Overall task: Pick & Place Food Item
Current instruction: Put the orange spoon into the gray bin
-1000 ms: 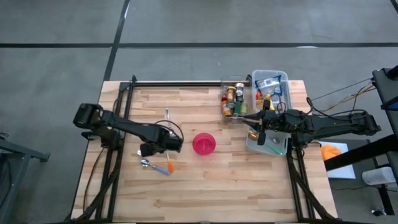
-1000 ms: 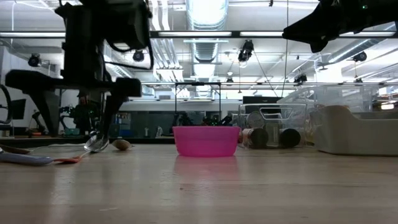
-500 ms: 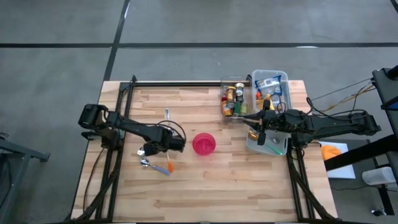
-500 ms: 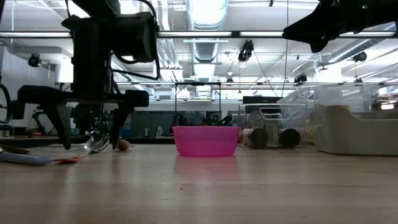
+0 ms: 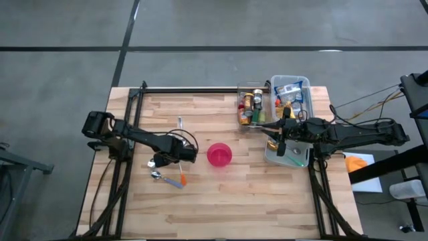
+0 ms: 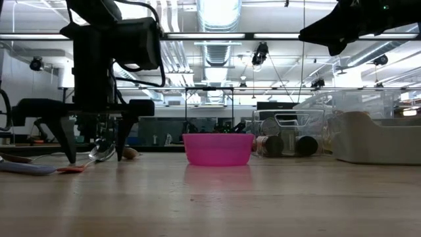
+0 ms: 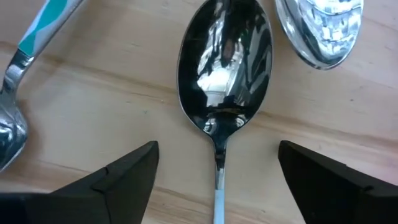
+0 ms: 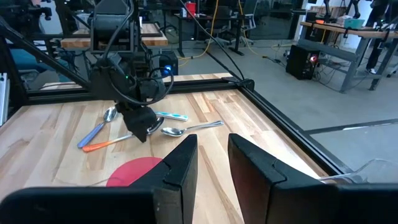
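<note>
Two arms | wood table (image 5: 227, 194) | left tool (image 7: 214, 180) open over spoon (image 7: 225, 68) | right tool (image 8: 212, 163) state unclear

**Table Count: Four Utensils, One Bowl, Three Containers**

Four utensils lie together on the one wooden table (image 5: 267, 201): a blue-handled spoon (image 8: 109, 115), a teal-handled spoon (image 8: 171, 116), an all-metal spoon (image 8: 174, 131) and an orange-handled utensil (image 8: 109, 144) whose head cannot be made out. There is one pink bowl (image 5: 219, 154). Three containers sit at the table's right side: a small clear box (image 5: 251, 85) of jars, a larger clear bin (image 5: 289, 77) and a pale tub (image 6: 375, 141).
</note>
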`<state>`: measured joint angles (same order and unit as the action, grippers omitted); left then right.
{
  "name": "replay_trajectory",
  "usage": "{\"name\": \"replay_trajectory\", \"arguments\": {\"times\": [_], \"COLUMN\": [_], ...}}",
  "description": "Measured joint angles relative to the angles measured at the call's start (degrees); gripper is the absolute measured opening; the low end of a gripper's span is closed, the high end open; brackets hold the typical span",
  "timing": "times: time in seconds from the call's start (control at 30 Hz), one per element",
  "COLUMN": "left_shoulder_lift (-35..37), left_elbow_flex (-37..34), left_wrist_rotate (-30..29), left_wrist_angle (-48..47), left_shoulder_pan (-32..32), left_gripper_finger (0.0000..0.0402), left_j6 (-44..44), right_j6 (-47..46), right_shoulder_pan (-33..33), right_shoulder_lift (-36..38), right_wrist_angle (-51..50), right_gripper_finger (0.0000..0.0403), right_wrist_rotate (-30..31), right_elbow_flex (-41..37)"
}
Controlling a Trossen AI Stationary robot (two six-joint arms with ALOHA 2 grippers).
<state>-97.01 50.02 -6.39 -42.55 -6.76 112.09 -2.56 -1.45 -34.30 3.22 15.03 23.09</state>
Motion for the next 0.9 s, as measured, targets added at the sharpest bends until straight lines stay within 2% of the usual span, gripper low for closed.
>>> {"name": "replay_trajectory", "arguments": {"times": [0.17,0.63,0.9], "left_shoulder_lift": [0.3,0.2,0.2], "left_elbow_flex": [-0.1,-0.1,-0.1], "left_wrist_rotate": [0.4,0.5,0.4], "left_wrist_angle": [-0.6,0.5,1.3], "left_shoulder_pan": [0.0,0.0,0.0], "left_gripper_finger": [0.0277,0.009,0.0016], "left_j6": [0.0,0.4,0.4], "right_j6": [0.0,0.0,0.0], "right_shoulder_pan": [0.0,0.0,0.0], "right_shoulder_lift": [0.0,0.0,0.0], "right_wrist_angle": [0.0,0.0,0.0], "right_gripper_finger": [0.0086,0.0086,0.0086], "right_wrist_rotate": [0.0,0.0,0.0], "right_elbow_flex": [0.0,0.0,0.0]}}
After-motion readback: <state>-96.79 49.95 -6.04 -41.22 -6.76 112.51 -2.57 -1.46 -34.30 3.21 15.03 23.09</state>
